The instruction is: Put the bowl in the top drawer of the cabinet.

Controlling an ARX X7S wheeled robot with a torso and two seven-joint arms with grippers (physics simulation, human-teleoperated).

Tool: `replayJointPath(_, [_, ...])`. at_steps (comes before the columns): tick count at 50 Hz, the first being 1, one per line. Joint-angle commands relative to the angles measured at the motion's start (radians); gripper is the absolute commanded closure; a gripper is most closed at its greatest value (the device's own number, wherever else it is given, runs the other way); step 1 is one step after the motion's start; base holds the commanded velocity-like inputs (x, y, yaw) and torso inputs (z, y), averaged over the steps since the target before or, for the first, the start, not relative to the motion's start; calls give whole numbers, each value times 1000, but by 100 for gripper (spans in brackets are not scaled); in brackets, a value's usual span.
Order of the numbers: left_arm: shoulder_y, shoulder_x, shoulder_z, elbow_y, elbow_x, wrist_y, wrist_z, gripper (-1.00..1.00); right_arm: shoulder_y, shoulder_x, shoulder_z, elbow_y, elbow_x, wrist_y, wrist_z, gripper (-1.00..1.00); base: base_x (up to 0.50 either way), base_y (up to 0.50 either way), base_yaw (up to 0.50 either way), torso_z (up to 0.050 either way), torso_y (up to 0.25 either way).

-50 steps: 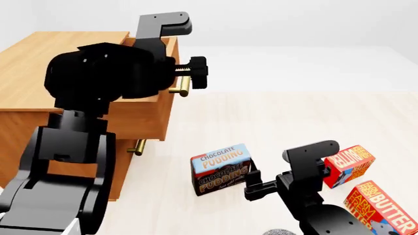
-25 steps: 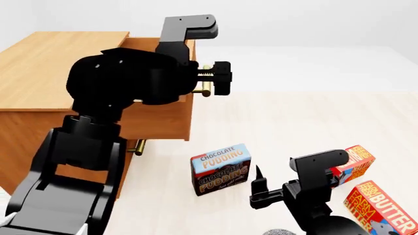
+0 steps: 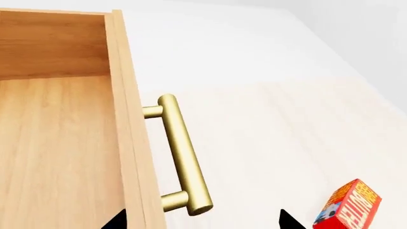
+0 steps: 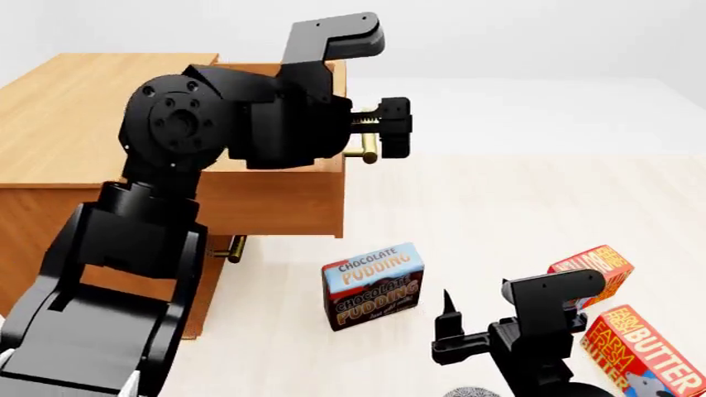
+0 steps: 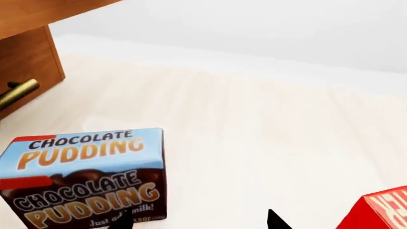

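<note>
Bowl is not clearly visible in any view; a grey curved edge at the head view's bottom may be it, but I cannot tell. From the left wrist, the top drawer [image 3: 57, 143] stands pulled out, its brass handle [image 3: 181, 155] between the left end effector's [image 3: 202, 220] spread tips, nothing gripped. The head view shows the cabinet [image 4: 99, 124] and pudding box [image 4: 373, 285]. The right end effector [image 5: 200, 220] hangs open, empty. Best pull straight out, level, without twisting the handle.
</note>
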Motion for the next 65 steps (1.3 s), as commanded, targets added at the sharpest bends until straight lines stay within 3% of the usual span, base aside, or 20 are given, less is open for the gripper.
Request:
replayJointPath(1, [-7, 14, -54, 95, -304, 2, -14, -100, -6, 0, 1, 13, 1, -11, 2, -100, 0, 0, 0, 0, 10])
replayJointPath(15, [-29, -34, -63, 176, -368, 11, -6, -100, -19, 2, 0, 14, 5, -27, 1, -100, 0, 0, -1, 0, 3])
replayJointPath(31, [-31, -95, -144, 419, -654, -9, -296, -100, -2, -1, -33, 16, 1, -18, 8, -100, 0, 0, 0, 0, 0])
replayJointPath(39, [97, -149, -153, 656, -872, 23, -483, -100, -10, -7, 55, -18, 37, -19, 30, -100, 0, 0, 0, 0, 0])
replayJointPath(47, [256, -211, -178, 890, -1011, 47, -537, -100, 21, 8, 190, -143, 114, 85, 87, -100, 0, 0, 0, 0, 0])
replayJointPath(52, [362, -246, -203, 988, -1034, 31, -527, -100, 58, 26, 270, -220, 167, 162, 117, -100, 0, 0, 0, 0, 0])
replayJointPath(65, [654, -281, -307, 1069, -968, -108, -365, -100, 165, 72, 471, -368, 296, 360, 189, -100, 0, 0, 0, 0, 0])
